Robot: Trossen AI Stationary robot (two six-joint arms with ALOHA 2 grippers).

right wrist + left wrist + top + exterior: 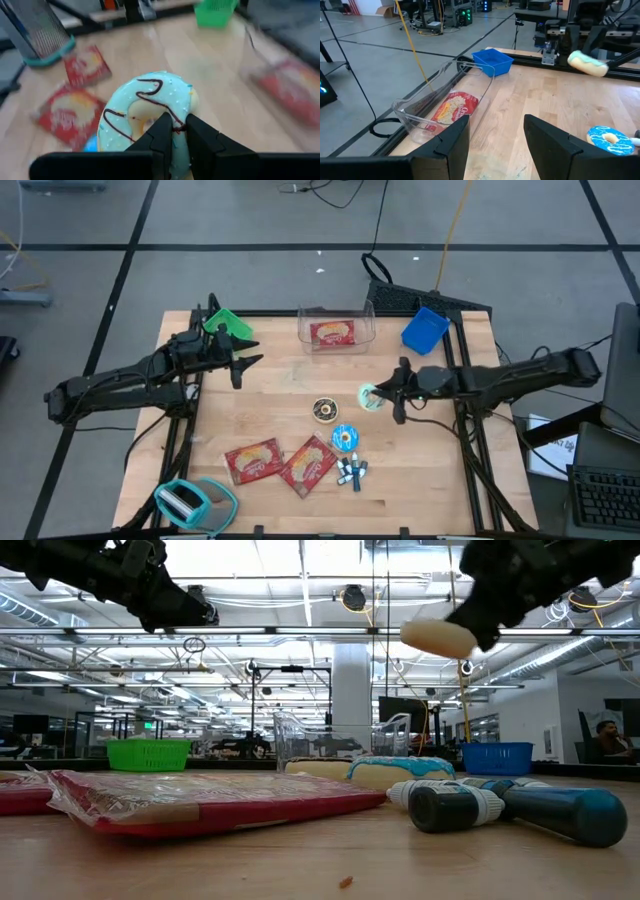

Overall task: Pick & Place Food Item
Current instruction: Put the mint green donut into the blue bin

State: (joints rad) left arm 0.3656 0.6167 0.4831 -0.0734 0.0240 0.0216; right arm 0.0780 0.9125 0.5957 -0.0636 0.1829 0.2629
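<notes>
We see the right gripper [174, 131] clamped on a mint-iced doughnut [150, 117], holding it in the air above the table [270, 405], clear of everything lying on the wood. The left gripper [243, 358] hovers with its fingers apart and empty near the table's back left, just beside the green basket [227, 322]. Between the two grippers the boards lie bare, an open lane leading to the clear container [336, 326] at the back edge, which holds one red packet [332, 333]. The blue bin [425, 329] sits at the back right corner. Toward the front lie a chocolate doughnut [325, 410], a blue-iced doughnut [344, 439], two red packets [281, 463], some blue markers [351, 472] and a teal-rimmed metal grater [190, 501] at the front left edge.
</notes>
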